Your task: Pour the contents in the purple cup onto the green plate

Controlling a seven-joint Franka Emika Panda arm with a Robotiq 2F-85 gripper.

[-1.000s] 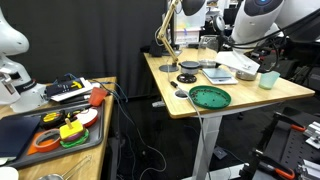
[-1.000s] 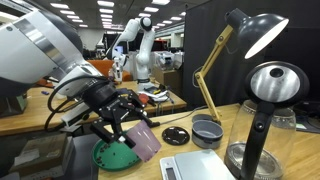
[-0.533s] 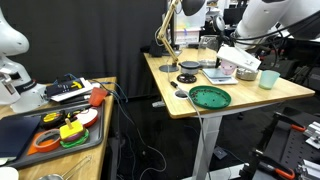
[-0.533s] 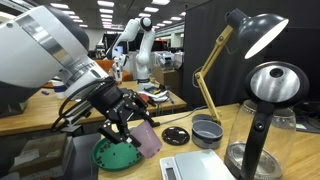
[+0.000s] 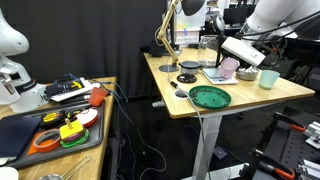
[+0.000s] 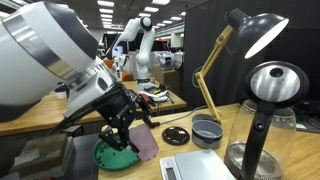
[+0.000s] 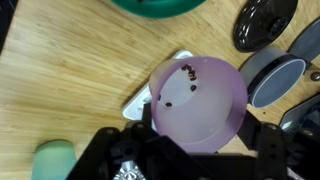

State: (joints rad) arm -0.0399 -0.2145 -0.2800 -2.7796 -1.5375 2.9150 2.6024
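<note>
The wooden table (image 5: 255, 92) is being lit evenly from overhead in an exterior view, while the black curtain (image 5: 110, 40) behind it is being left dark and flat. Glare is being thrown off the white shell of the robot arm (image 6: 45, 55), which is being rendered soft close to the lens. Rows of ceiling lights (image 6: 112, 8) are being blown out to white, and the inside of the lamp shade (image 6: 262, 38) is being shown as a flat white patch. In the wrist view the purple cup (image 7: 200, 105) is being shown slightly blurred, and the lower edge is being lost in darkness
</note>
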